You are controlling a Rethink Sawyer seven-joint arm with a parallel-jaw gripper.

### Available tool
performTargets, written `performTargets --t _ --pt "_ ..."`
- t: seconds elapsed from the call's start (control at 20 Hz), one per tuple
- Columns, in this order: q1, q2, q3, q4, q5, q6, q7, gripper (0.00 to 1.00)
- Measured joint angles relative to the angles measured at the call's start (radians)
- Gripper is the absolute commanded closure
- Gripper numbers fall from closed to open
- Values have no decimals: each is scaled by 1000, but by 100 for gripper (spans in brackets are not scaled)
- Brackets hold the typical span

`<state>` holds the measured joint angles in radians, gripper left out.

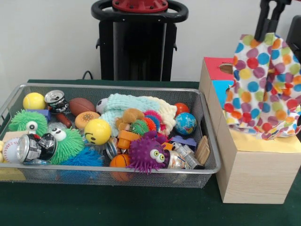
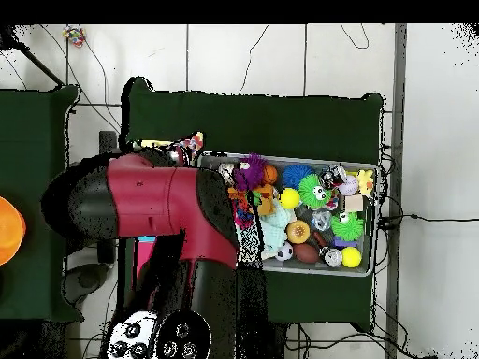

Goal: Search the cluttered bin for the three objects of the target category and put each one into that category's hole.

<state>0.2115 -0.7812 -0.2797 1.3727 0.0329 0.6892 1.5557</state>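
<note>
Front view: the gripper [image 1: 269, 23] hangs above the wooden sorting box [image 1: 249, 174], pinching a polka-dot cloth [image 1: 263, 87] that drapes directly below it over the box top. The red panel's hole [image 1: 226, 68] lies below and just beside the cloth; the wire bin [image 1: 207, 167] of toys sits well off to that same side. Judging by this, the cloth should be bunched over its hole before release.

Overhead view: the red arm [image 2: 154, 201] hides gripper and box; the bin shows beside it

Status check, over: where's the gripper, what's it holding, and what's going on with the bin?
Black gripper up over the wooden box, pinching the polka-dot cloth. Wire mesh bin full of toys and cans. Cloth drapes over the box top, hiding part of it.
</note>
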Motion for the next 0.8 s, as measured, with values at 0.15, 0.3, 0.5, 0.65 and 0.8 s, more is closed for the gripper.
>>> performTargets --t 0.15,0.3,0.5,0.65,0.8 --pt "2 1 2 10 32 0 27 100" --pt "-5 5 2 21 50 0 32 100" --pt "-12 16 2 28 51 0 32 100" --pt "-22 33 3 29 51 0 32 100" --pt "-32 47 2 29 50 0 32 100"
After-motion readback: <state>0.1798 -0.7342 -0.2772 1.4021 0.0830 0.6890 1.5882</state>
